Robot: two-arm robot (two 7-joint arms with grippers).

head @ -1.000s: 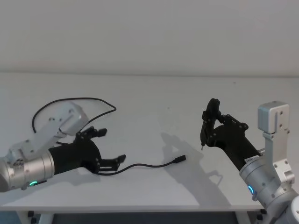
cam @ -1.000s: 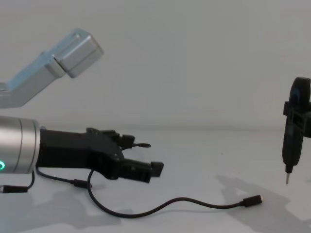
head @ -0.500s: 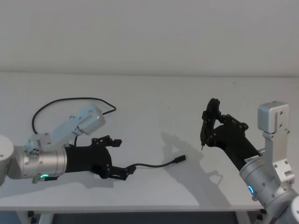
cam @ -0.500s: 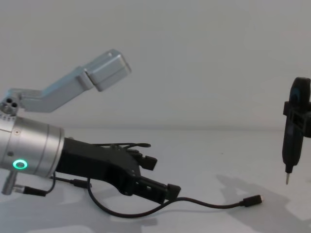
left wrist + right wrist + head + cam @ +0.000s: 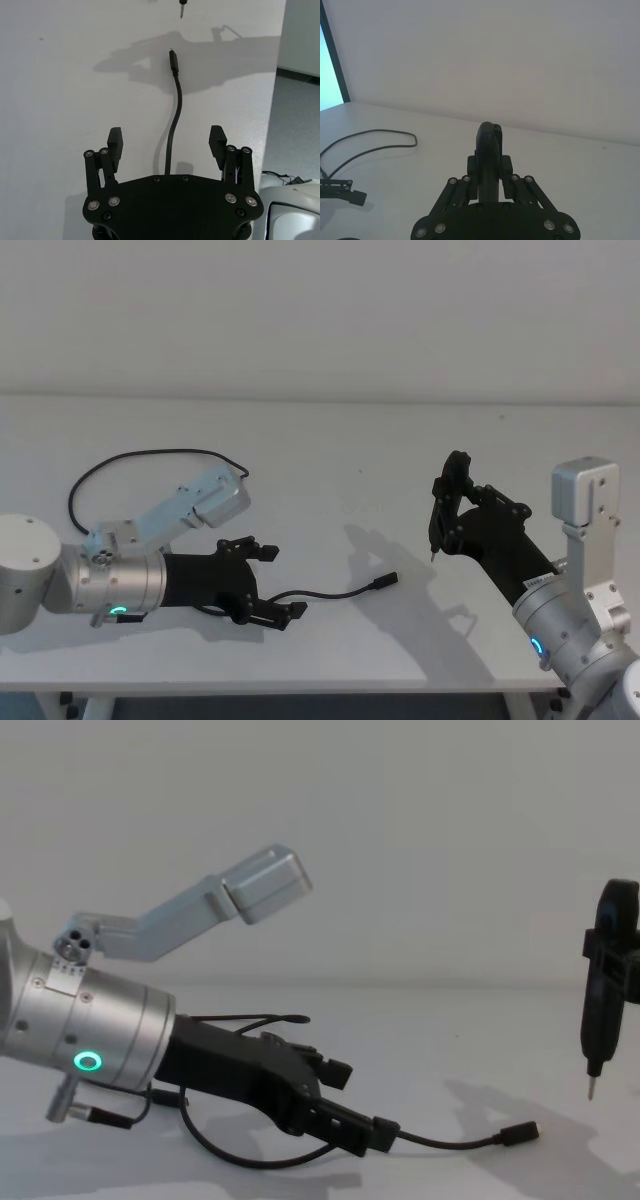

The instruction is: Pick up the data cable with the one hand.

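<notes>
The data cable (image 5: 330,593) is a thin black cord on the white table (image 5: 330,450), looping far left and ending in a small plug (image 5: 386,582). My left gripper (image 5: 277,580), black on a silver wrist with a green ring, hangs low over the cord, open. In the left wrist view the cable (image 5: 174,117) runs between the spread fingers (image 5: 115,141), untouched, with the plug (image 5: 173,56) ahead. The chest view shows this gripper (image 5: 362,1103) just above the cable (image 5: 450,1141). My right gripper (image 5: 450,505) stays raised at the right, shut on a narrow black pin-tipped tool (image 5: 489,142).
The cable's far loop (image 5: 150,453) curves behind the left arm, whose silver elbow block (image 5: 218,498) rises over it. The tool's pin tip (image 5: 591,1092) hangs above the table to the right of the plug (image 5: 520,1132). The table's front edge (image 5: 330,687) lies near the left gripper.
My left gripper has moved right along the cable towards the plug and dropped lower, staying open. The right arm has not moved.
</notes>
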